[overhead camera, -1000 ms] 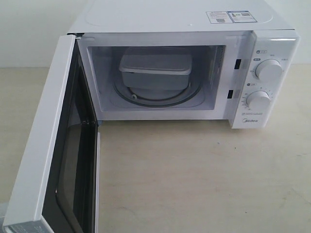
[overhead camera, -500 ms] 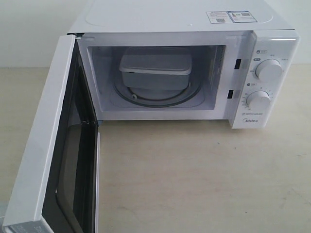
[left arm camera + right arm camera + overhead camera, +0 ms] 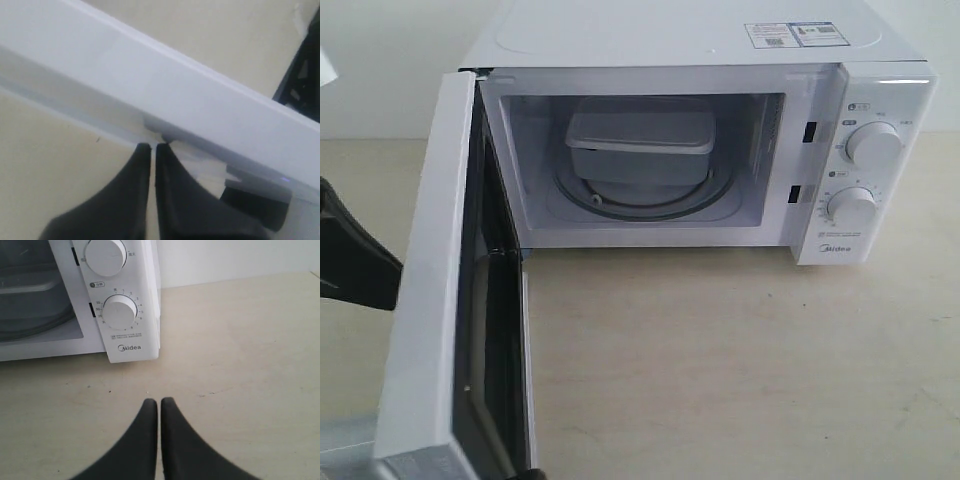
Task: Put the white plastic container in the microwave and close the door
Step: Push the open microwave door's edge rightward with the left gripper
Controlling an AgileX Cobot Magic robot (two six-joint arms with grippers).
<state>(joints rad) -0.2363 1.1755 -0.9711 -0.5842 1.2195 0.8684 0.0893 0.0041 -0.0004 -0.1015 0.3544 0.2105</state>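
Inside the microwave (image 3: 670, 35), the white plastic container (image 3: 640, 148) sat on the round glass turntable (image 3: 620, 203). The container was a boxy shape with soft rounded corners. Its lid was flat with a raised rim, and its sides looked a bit milky and see-through.

The microwave was a smooth, shiny white box. Two round white knobs (image 3: 872, 143) sat one above the other on its right panel, and two small stickers (image 3: 795, 34) lay on its top. The door (image 3: 425, 300) stood wide open, swung out on the left side. Its edge was plain white, and its inner side had a black frame around a dark glass window (image 3: 485, 330).

The counter (image 3: 740, 370) was pale beige, flat and dull, with a few tiny specks.

The left gripper (image 3: 153, 147) had its two black pointed fingers pressed together, holding nothing. Their tips were right up against a long white bar of the door, on its outer side. In the exterior view only a dark piece of that arm (image 3: 350, 262) showed, beside the door.

The right gripper (image 3: 159, 402) also had its smooth black fingers together, with just a thin slit between them, and it held nothing. It hung over the bare counter, in front of the knob panel and apart from it.
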